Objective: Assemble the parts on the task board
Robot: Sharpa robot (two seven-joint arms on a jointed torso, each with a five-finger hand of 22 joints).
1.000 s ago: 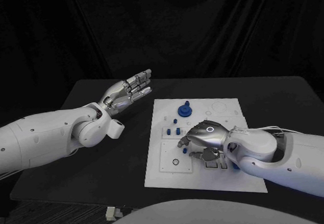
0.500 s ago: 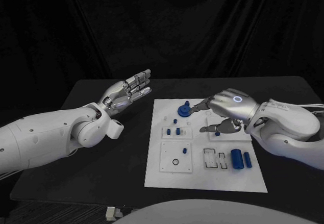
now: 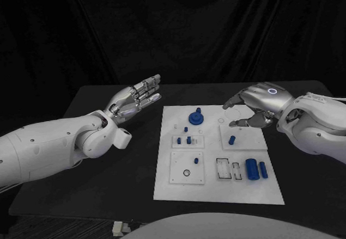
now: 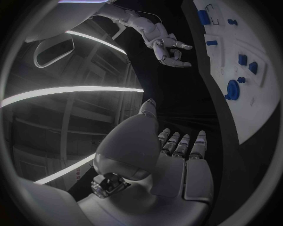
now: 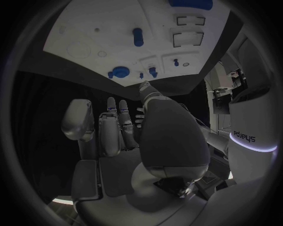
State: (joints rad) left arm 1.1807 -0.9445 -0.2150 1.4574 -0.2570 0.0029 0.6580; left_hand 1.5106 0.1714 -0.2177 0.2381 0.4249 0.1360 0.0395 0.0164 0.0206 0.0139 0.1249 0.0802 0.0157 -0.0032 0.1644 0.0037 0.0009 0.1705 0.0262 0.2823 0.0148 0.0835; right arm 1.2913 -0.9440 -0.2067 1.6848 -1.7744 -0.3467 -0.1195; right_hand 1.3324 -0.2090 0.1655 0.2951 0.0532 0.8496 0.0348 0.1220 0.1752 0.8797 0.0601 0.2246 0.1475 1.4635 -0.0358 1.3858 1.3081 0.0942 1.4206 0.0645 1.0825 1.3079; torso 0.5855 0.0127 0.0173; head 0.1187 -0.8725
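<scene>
The left hand (image 3: 136,96) hovered over the far left part of the black table (image 3: 90,173), just left of the task board's far corner. It was flat and upturned, fingers (image 3: 149,87) stretched out side by side toward the right, and nothing lay in it. The left wrist view showed that same hand (image 4: 177,162) with its fingers straight and bare.

The task board (image 3: 205,191) lay in the middle of the table, its long side running from near to far. At its far end stood a round blue part (image 3: 196,117) with a raised knob. Just nearer than that, on the left half, a cluster of small blue parts (image 3: 187,139) stood in a small square panel, and nearer again a single small blue peg (image 3: 197,160) stood in a larger square panel beside a dark ring. On the right half a short blue part (image 3: 231,140) lay on a plain square panel. At the near right, two blue cylinders (image 3: 256,169) lay side by side, just right of two dark-outlined rectangular slots (image 3: 229,168).

The right hand (image 3: 255,106) hung above the far right corner of the board, raised off it and touching no part. Its fingers were loosely curled and spread apart, holding nothing. In the right wrist view that hand (image 5: 127,141) likewise appeared empty, with the board (image 5: 88,28) beyond its fingertips.
</scene>
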